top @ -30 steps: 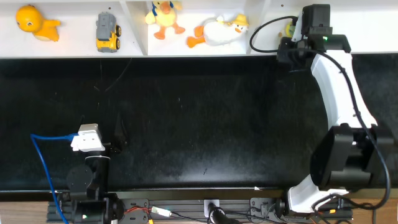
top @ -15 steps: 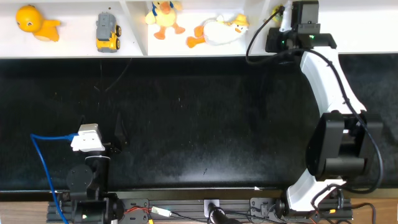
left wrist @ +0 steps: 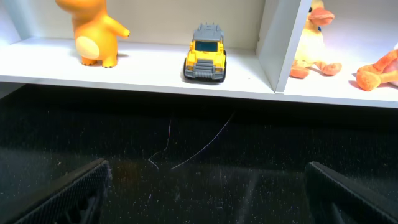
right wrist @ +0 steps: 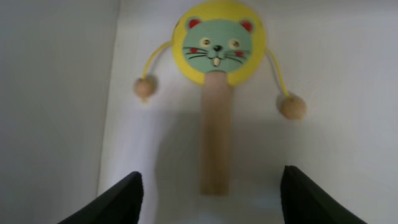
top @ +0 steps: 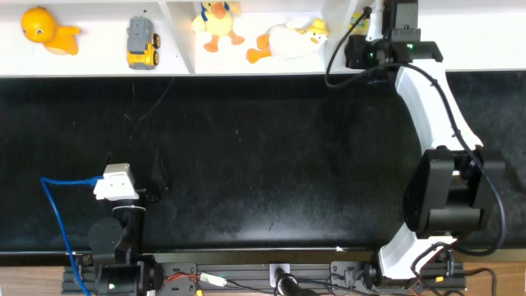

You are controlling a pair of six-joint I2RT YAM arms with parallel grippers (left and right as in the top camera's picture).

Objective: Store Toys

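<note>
- A black tabletop (top: 263,156) fills the middle of the overhead view, and a white shelf (top: 246,67) split into compartments runs along the upper edge of the frame.
- The task's thing here is a rattle-drum toy (right wrist: 217,43) with a yellow rim, a green cat face, a plain wooden handle and two wooden beads on yellow cords. It lies flat on the white floor of the compartment at the upper right of the overhead frame, with a white compartment wall (right wrist: 56,93) just beside it.
- The right gripper (right wrist: 210,177) hangs over the handle's free end. Its fingers are spread, one on either side of the wood and apart from it, so the claw pinches nothing.
- The right arm (top: 431,99), white and black, reaches from the lower right up to that compartment.
- One compartment to the left holds a white plush duck (top: 292,39) lying on its side and a yellow plush duck (top: 216,23).
- Farther left stand a yellow and grey toy truck (top: 142,43) and, at the upper left corner, an orange-yellow duck figure (top: 48,29).
- The left gripper (left wrist: 208,174) sits low over the black tabletop at the lower left of the overhead frame, well apart from the shelf. Its fingers are spread wide and hold nothing.
- A blue cable (top: 57,197) loops beside the left arm.
</note>
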